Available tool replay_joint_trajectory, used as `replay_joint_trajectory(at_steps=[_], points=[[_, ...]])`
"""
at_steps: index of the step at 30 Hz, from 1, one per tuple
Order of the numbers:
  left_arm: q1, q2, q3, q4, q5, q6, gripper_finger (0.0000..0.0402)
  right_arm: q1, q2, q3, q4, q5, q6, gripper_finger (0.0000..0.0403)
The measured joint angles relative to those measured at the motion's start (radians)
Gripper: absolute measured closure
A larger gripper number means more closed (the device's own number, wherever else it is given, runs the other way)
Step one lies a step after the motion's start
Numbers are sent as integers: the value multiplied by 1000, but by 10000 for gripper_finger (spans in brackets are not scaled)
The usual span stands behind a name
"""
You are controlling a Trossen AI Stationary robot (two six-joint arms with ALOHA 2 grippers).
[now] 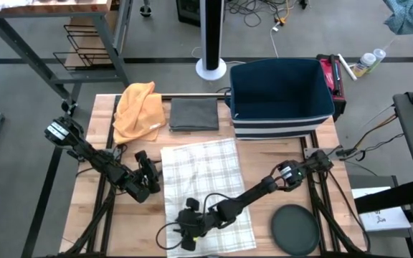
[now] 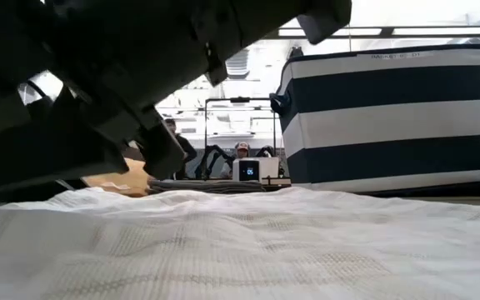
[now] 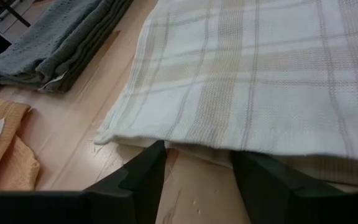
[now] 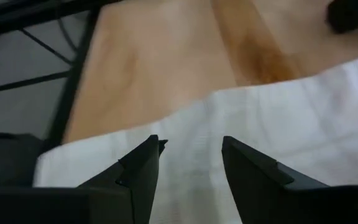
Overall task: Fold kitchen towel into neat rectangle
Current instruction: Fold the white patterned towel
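**Plaid towel lies flat, long axis running front to back**

Pale wooden planks make up the table (image 1: 102, 122), which stands on a grey floor with cables trailing behind it. Spread over the middle of the table is the kitchen towel (image 1: 203, 188), white with tan checks, its long axis running from the front edge toward the back; its near end reaches the front edge.

At the towel's left edge the left gripper (image 3: 196, 163) sits low, fingers spread, the cloth edge just ahead of them and nothing pinched. The right gripper (image 4: 190, 151) hovers over the towel's front left corner, fingers likewise apart above the fabric, gripping nothing.

Along the back edge lie a crumpled orange cloth (image 1: 138, 109) at the left and a folded grey towel (image 1: 193, 113) beside it. A navy striped bin (image 1: 280, 97) fills the back right corner, and a dark round disc (image 1: 295, 229) rests near the front right corner. Across the room, two people sit at a workstation.
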Motion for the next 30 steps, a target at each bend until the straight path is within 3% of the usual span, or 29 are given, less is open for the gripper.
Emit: replay_joint_trajectory(at_steps=[7,14,22,30], points=[[0,0,0,-1,1,-1,221,21,16,-12,-34,-42,-3,235],[1,0,0,-1,2,-1,220,21,13,-11,-114,66,-46,231],[1,0,0,-3,-7,15,214,22,-27,51,-110,6,-112,231],[11,-72,12,-66,-11,86,196,16,-110,-19,-281,144,-95,231]])
